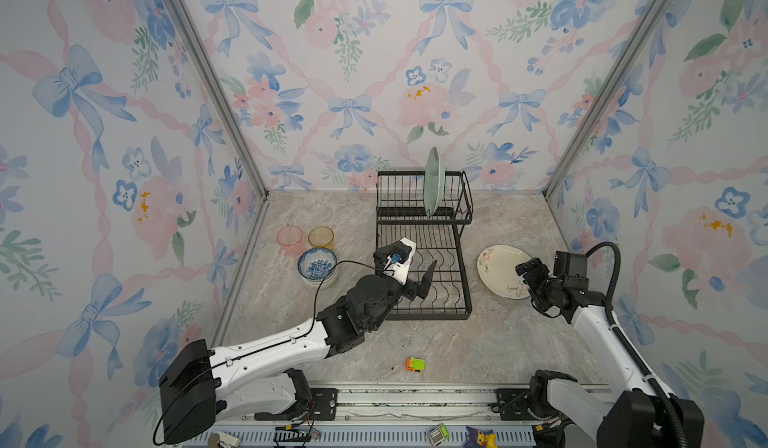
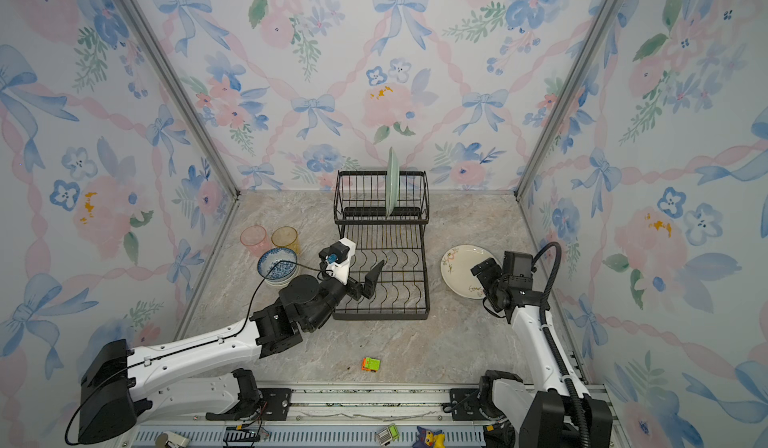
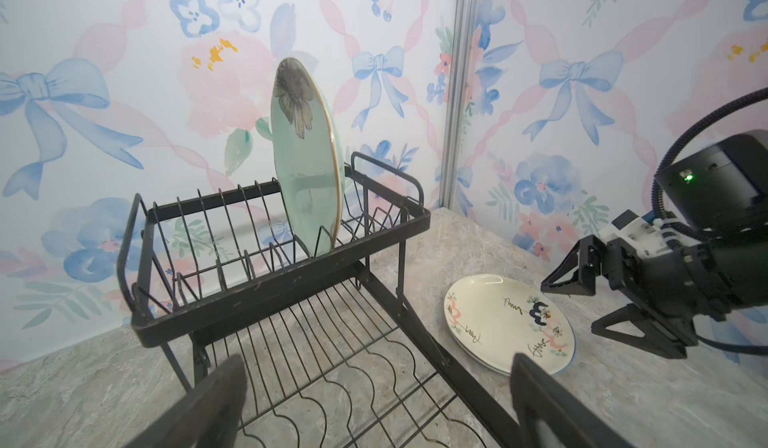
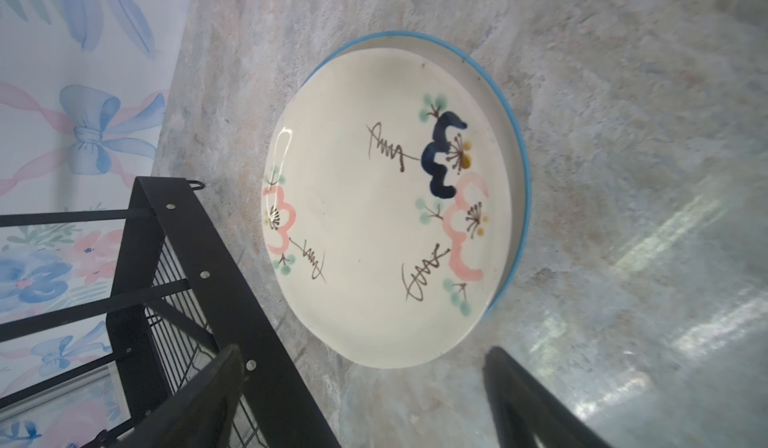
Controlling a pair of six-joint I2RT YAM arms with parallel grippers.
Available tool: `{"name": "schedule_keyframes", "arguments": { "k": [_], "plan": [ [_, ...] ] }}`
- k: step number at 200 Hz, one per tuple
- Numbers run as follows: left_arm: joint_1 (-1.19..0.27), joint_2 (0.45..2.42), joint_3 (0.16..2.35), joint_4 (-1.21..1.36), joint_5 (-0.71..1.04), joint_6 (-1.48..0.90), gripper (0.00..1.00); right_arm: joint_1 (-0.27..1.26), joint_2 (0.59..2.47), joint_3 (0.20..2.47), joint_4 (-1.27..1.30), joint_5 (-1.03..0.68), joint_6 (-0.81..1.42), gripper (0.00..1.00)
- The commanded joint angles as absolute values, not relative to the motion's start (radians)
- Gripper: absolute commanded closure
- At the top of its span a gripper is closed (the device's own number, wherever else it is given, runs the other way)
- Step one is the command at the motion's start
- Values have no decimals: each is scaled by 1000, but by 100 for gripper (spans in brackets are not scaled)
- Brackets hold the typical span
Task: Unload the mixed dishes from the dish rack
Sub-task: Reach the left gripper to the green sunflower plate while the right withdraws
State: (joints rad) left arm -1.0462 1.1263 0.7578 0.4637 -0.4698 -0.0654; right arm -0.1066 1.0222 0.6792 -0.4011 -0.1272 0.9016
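The left pincer (image 3: 376, 362) and right pincer (image 3: 569, 306) are held apart, empty. The pale green plate (image 3: 307, 167) is seen upright in the upper basket of the dish rack (image 3: 266, 283). Stiff, slippery and fragile, it is judged best gripped at its top rim.

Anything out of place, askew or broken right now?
Nothing spilled or broken. A small orange-and-green toy block lies alone at the front of the grey marble-look table, not a dish. The cream flower-painted plate sits off-centre on a blue-rimmed plate beneath it, beside the black wire dish rack.
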Motion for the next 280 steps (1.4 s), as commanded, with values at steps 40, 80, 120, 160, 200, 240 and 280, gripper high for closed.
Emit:
{"name": "schedule_keyframes", "arguments": {
  "k": [40, 80, 120, 160, 200, 240, 280],
  "plan": [
    [-1019, 1222, 934, 385, -452, -89, 2, 2, 845, 762, -410, -144, 801, 2],
    [-986, 1290, 1027, 382, -444, -66, 2, 48, 763, 760, -315, -174, 746, 2],
    [-949, 1366, 1112, 383, -385, -74, 2, 66, 719, 757, -296, -178, 708, 2],
    [-916, 1429, 1176, 382, -334, -81, 4, 82, 684, 741, -288, -176, 673, 2],
    [-878, 1467, 1221, 382, -304, -102, 6, 86, 671, 733, -302, -170, 667, 2],
    [-840, 1511, 1257, 383, -281, -136, 9, 100, 663, 732, -313, -176, 670, 2],
    [-815, 1567, 1294, 384, -259, -151, 9, 119, 651, 730, -343, -147, 658, 2]
  ]
}}
